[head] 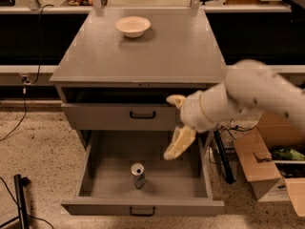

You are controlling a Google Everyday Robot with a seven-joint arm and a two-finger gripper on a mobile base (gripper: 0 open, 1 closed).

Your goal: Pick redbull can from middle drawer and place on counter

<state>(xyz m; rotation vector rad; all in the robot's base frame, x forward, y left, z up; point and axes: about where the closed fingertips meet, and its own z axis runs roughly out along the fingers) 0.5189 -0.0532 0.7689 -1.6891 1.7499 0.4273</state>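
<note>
Slim silver-grey metal drink can (138,174) upright in the lower middle of the frame, shiny pull-tab top facing up, on the flat floor of the wide grey metal box drawer (174,184) pulled out at the bottom of the frame. Roughly mid-floor, slightly left of centre, apart from all four low walls. Small black handle on the drawer's front wall at the bottom edge, just below the can in the picture. Up and to the right of the can, the cream-coloured two-finger gripper (169,128), over the drawer's right half, apart from the can. Jaws apart and holding nothing: one pointing down-left over the drawer floor, the other sticking out leftward before the upper grey drawer front (105,117). Behind the gripper, a thick white robot arm (252,92) reaching in from the right edge at mid height. Upper drawer front with a like black handle, just above the open drawer, a dark gap over it. Higher still, the broad, flat, matte grey worktop (157,56) filling the upper middle of the frame, with a shallow white bowl (133,26) near its far edge, left of centre, well apart from can and gripper. Lower right, an open brown cardboard box (264,168) on the speckled floor (33,151) beside the cabinet. Near the left edge, a thin black cable (23,111) trailing down to the floor.
</note>
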